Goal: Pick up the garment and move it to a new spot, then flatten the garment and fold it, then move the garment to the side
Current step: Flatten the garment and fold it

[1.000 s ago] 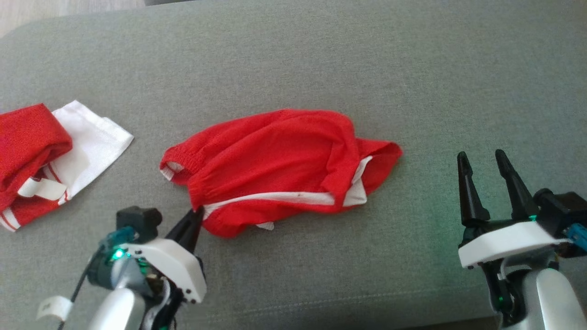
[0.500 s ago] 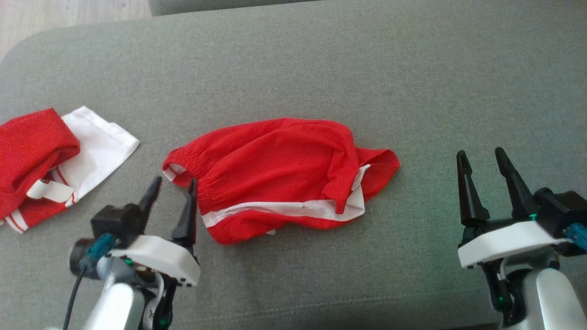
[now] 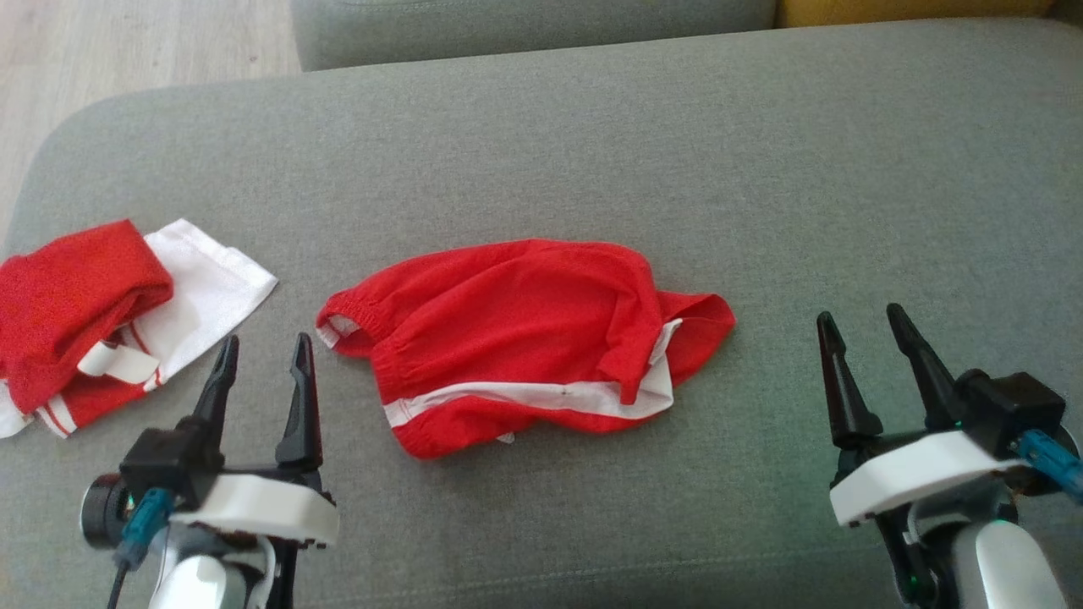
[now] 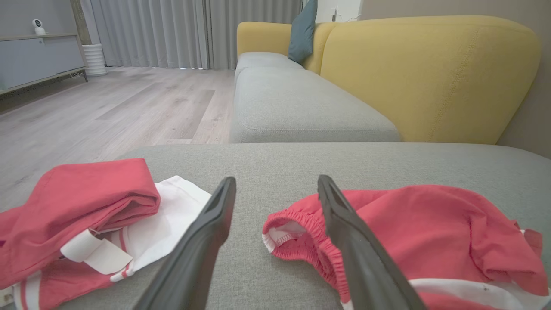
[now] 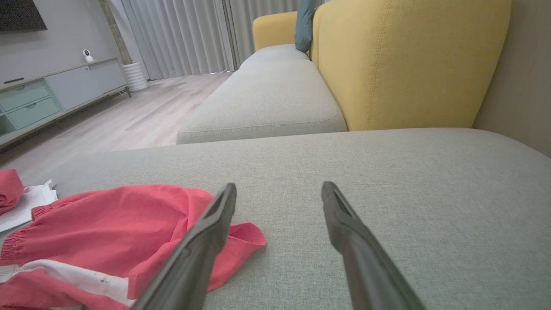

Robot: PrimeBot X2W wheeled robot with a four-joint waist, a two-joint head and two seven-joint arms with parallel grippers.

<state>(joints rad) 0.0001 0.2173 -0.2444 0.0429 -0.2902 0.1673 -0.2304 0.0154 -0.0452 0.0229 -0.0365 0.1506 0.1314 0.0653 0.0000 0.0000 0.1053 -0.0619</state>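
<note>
The garment (image 3: 525,338) is a pair of red shorts with a white side stripe, lying crumpled in the middle of the grey sofa cushion (image 3: 592,144). My left gripper (image 3: 265,342) stands open just left of its elastic waistband, touching nothing. In the left wrist view the garment (image 4: 430,241) lies to the right of and behind the open left gripper (image 4: 276,181). My right gripper (image 3: 857,315) is open and empty, well to the right of the garment. Seen from the right wrist, the garment (image 5: 107,224) lies to the left of that gripper (image 5: 279,186).
A second red and white piece of clothing (image 3: 93,313) lies bunched at the cushion's left edge, also seen from the left wrist (image 4: 86,206). Wooden floor (image 3: 127,42) lies beyond that edge. Another grey seat (image 4: 292,103) and a yellow backrest (image 4: 430,77) stand behind.
My left gripper has opened, let go of the garment's lower left edge and drawn back to the left. The head camera has tilted, shifting the whole picture down. The right gripper stays open.
</note>
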